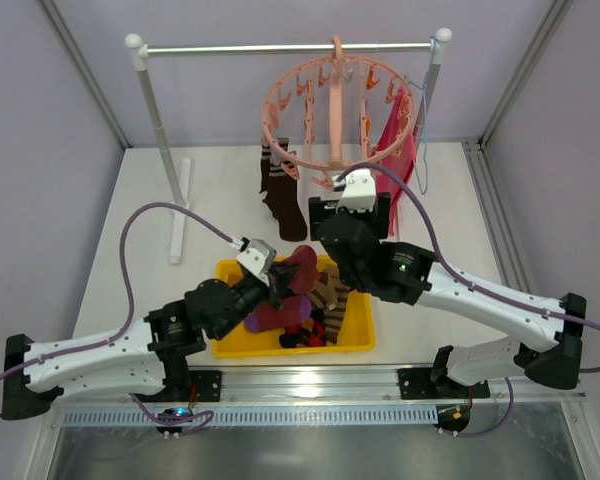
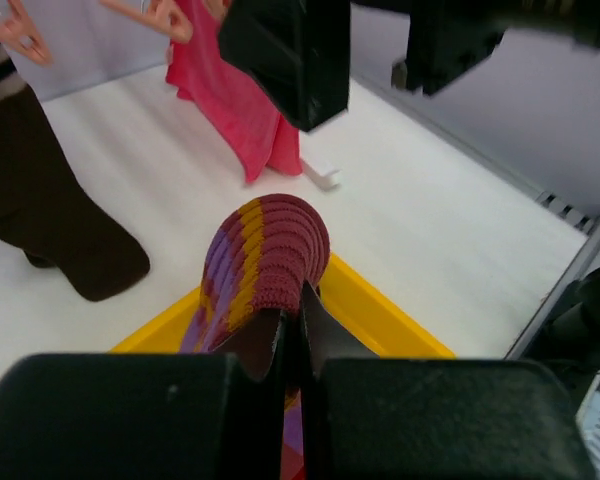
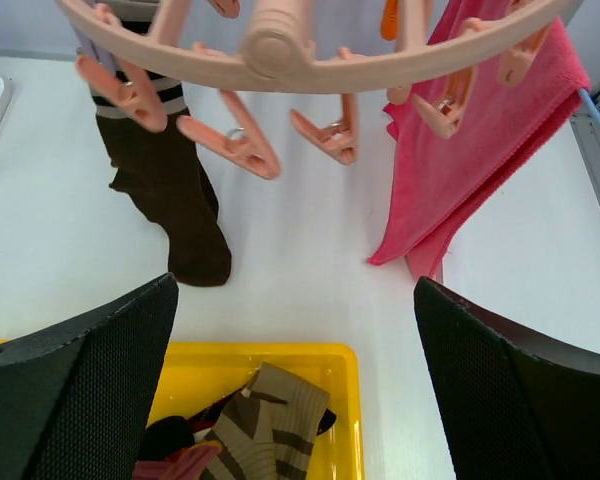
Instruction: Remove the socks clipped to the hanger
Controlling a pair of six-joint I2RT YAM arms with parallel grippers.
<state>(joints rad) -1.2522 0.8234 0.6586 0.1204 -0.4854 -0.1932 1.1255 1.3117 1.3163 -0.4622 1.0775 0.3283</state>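
Observation:
The salmon-pink ring hanger (image 1: 335, 105) (image 3: 280, 55) hangs from the rail. Two dark brown socks with striped cuffs are clipped to it and hang above the table. My left gripper (image 1: 278, 287) (image 2: 300, 310) is shut on a maroon-purple-yellow sock (image 1: 298, 268) (image 2: 265, 255) over the yellow bin (image 1: 360, 342) (image 2: 380, 310) (image 3: 345, 355). My right gripper (image 1: 352, 212) (image 3: 295, 288) is wide open and empty, above the bin's far edge and below the ring. A brown-cream striped sock (image 3: 270, 425) (image 1: 330, 290) lies in the bin with other socks.
A plain pink-red cloth (image 1: 395, 160) (image 3: 470, 150) (image 2: 235, 100) hangs on the ring's right side. The rail's white posts (image 1: 155, 120) stand left and right. A thin pale wire hanger (image 1: 421, 150) hangs by the right post. Grey walls close in both sides.

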